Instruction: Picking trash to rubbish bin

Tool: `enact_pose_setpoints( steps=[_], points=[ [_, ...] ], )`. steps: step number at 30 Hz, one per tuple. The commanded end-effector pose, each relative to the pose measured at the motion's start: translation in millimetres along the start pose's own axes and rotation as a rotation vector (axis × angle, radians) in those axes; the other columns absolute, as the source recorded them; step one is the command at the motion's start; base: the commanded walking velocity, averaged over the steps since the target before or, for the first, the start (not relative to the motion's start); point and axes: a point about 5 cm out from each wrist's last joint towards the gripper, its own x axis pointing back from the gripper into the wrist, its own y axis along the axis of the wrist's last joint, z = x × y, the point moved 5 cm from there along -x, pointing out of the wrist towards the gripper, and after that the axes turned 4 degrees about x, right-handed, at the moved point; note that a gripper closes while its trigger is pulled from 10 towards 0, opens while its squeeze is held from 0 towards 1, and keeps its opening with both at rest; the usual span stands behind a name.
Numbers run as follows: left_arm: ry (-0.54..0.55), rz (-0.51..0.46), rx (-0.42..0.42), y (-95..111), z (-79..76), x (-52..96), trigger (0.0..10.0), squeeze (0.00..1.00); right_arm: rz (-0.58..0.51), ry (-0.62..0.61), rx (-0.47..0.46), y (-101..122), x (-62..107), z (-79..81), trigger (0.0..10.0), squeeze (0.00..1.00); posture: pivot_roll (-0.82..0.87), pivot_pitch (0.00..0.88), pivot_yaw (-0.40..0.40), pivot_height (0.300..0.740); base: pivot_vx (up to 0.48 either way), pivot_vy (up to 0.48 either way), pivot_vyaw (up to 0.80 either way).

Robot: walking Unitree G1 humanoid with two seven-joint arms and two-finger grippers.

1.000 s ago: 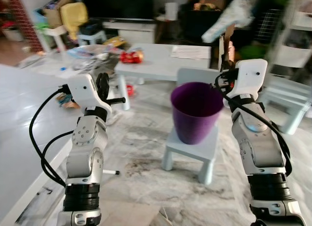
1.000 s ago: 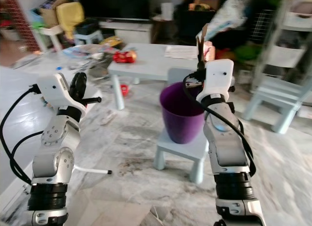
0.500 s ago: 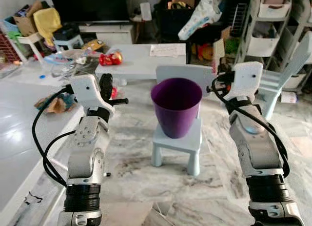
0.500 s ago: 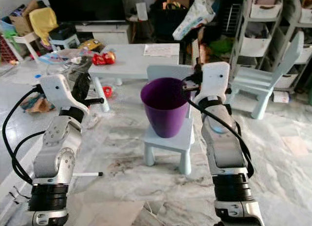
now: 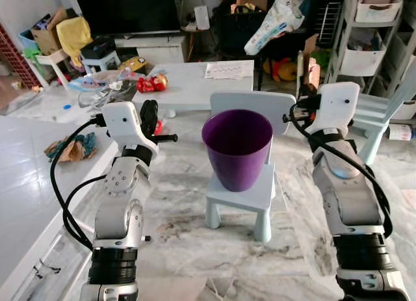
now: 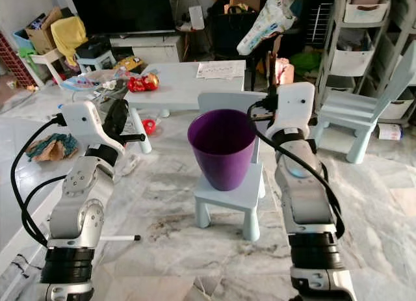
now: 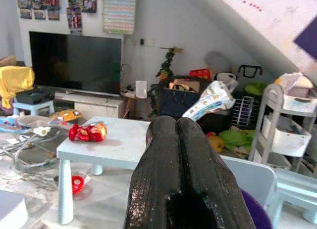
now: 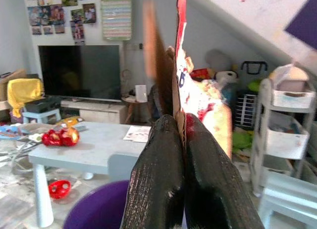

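Left eye view: a purple rubbish bin [image 5: 237,147] stood on a small pale-blue stool [image 5: 246,200] on marble floor [image 5: 188,242], between both raised arms. Left gripper [image 5: 151,116] was up beside the bin's left side, apart from it. Right gripper [image 5: 301,80] was up just right of the bin rim, w/ a flat card-like piece of trash [image 5: 305,67] sticking up from it. Behind the bin: a low white table [image 5: 195,86] w/ a red toy [image 5: 151,84] and a paper sheet [image 5: 229,69] on it.

Right eye view: same scene; a white kids' chair [image 6: 364,109] stood to the right, a shelf unit [image 6: 370,21] behind it, a TV [image 6: 123,12] at the back wall.

Left wrist view: left gripper's fingers [image 7: 163,179] were pressed together, nothing betw. them. White table w/ red toy lay ahead.

Right wrist view: right gripper's fingers [image 8: 158,179] were clamped on the trash, a thin printed card/wrapper standing upright out of the tips. Purple bin rim [image 8: 94,209] showed just below and ahead of the fingers; the trash was up to the right of the bin, not in it.
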Motion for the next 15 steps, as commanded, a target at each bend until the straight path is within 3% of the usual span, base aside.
enact_pose_setpoints(
  steps=[1, 15],
  points=[
    [0.017, 0.033, -0.023, -8.8, 7.5, 4.0, 10.0, 0.00, 0.013, 0.022, -0.007, -3.0, 1.6, 7.7, 10.0, 0.00, -0.05, 0.019, 0.070, 0.740, 0.420, 0.000, 0.00],
    [0.003, 0.177, -0.075, -60.2, 13.4, 29.3, 10.0, 0.00, 0.127, 0.053, -0.016, -44.1, 20.3, 17.6, 10.0, 0.00, -0.05, 0.022, 0.073, 0.740, 0.376, 0.000, 0.00]
  ],
)
